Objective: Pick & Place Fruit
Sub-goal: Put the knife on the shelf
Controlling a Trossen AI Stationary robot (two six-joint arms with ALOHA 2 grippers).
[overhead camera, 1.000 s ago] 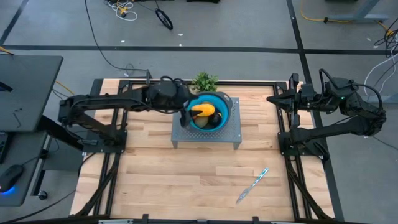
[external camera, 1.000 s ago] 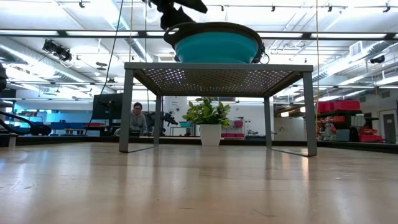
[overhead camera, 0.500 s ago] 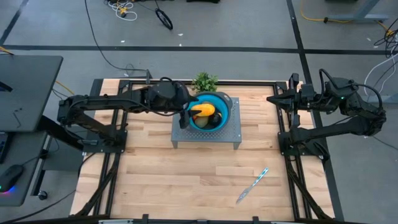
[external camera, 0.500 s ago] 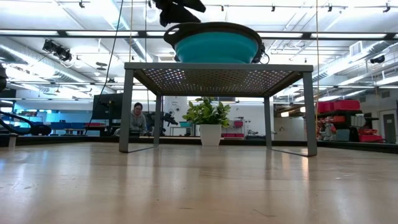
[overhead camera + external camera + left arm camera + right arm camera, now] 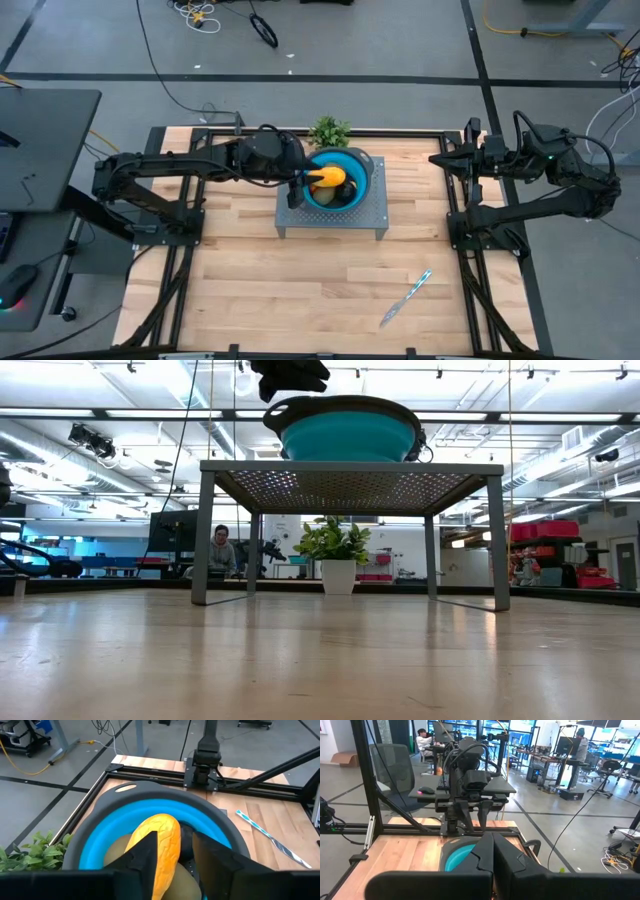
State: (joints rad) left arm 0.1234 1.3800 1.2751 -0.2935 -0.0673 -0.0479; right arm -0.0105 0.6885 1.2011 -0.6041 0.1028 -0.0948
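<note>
A yellow-orange oblong fruit lies in a blue bowl on top of other fruit: an olive-brown oval and a near-black round piece. The bowl stands on a perforated metal stand at the table's far middle. My left gripper reaches into the bowl from the table's left, slanting down, its fingers narrowly open on either side of the oblong fruit's near end. My right gripper hangs shut at the table's right edge, touching nothing. My left gripper has one finger lying over the oblong fruit's side. A dark gap shows between the fruit and the other finger. Whether the fingers touch the fruit, I cannot tell. The fruit rests in the bowl.
A silver knife with a light-blue handle lies on the wood near the front right. A green leafy plant stands just behind the bowl. In the low view the stand's legs hold the bowl high above the tabletop.
My left gripper has stayed over the bowl's left rim and its fingers have drawn together from wide open to a narrow gap about the oblong fruit. The fruit lies where it was.
</note>
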